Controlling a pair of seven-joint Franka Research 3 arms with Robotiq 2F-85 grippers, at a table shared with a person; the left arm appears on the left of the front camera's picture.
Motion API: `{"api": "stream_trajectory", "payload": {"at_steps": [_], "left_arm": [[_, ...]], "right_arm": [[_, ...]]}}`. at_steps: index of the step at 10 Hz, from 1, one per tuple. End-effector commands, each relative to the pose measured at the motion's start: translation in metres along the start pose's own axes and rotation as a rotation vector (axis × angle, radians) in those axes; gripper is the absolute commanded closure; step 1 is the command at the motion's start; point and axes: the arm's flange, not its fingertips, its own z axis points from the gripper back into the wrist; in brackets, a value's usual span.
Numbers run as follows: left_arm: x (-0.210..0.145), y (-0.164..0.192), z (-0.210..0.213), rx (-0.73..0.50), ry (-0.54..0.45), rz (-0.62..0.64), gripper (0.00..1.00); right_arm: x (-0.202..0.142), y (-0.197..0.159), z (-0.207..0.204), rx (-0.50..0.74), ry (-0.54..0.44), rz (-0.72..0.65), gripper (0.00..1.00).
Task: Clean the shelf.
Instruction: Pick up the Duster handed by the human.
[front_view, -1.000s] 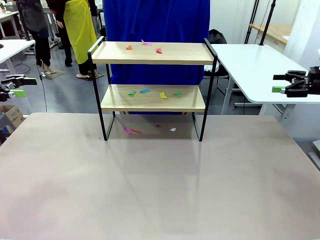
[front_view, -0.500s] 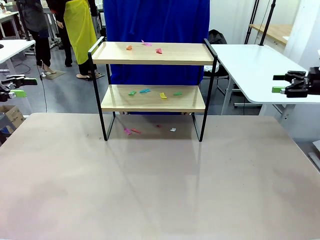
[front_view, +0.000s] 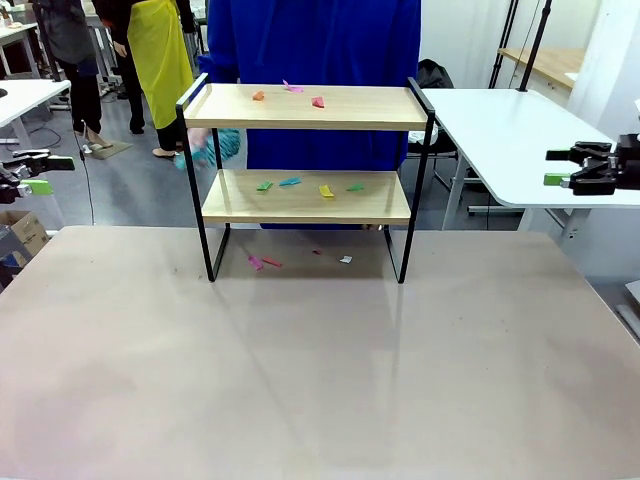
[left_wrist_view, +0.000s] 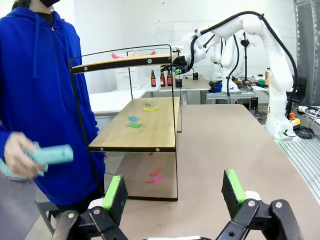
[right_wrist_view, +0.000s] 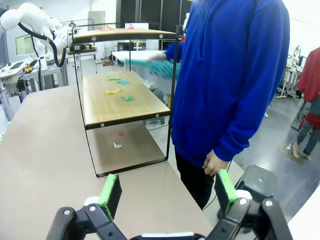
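Duster (front_view: 224, 143) newly by shelf (front_view: 350, 107), far from left tool (front_view: 50, 172), right tool (front_view: 552, 167)

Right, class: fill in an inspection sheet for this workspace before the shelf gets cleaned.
Surface: beige table carrying the shelf and some scraps.
Job's things: two-tier shelf upright at the far side; person behind it holds a teal duster.
Clutter: coloured paper scraps on top board, lower board and the table beneath.
Grippers: left gripper and right gripper open, empty, at the table's sides.
Cables: black cable along the right arm.
Surroundings: white table to the right; other people farther off.
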Motion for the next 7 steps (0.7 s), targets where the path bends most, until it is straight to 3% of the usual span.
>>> {"api": "stream_trajectory", "payload": {"at_steps": [1,7], "left_arm": [[0.0014,0.0000,0.0002,0.000,-0.001,-0.004,0.00],[0.0014,0.0000,0.0002,0.000,-0.001,-0.004,0.00]], "right_arm": [[0.0019,-0.0001,-0.0006,0.000,-0.002,0.003,0.00],[0.0019,-0.0001,-0.0006,0.000,-0.002,0.003,0.00]]}}
